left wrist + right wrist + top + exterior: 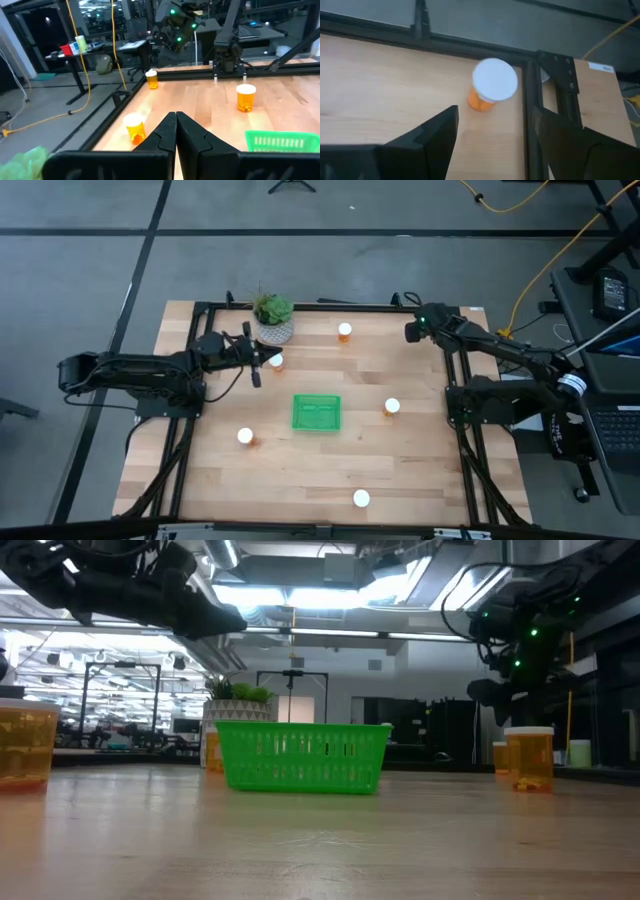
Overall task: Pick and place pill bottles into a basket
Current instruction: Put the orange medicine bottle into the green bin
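Note:
The green basket [316, 412] stands mid-table. Several orange pill bottles with white caps stand upright around it: far [345, 331], right [392, 407], near left [245, 436], near edge [361, 499], and one [275, 362] just right of my left gripper [258, 368]. My left gripper [176, 131] is shut and empty; that bottle [135, 126] stands beside its fingers. My right gripper [413, 332] is open at the far right corner, above another bottle [491, 84], which stands just ahead of its spread fingers [495, 111]. In the high view the arm hides that bottle.
A potted plant [272, 320] stands at the far edge, just beyond my left gripper. A black frame rail [532, 95] runs close beside the corner bottle. The basket also shows in the low view [300, 755] and the left wrist view [282, 140].

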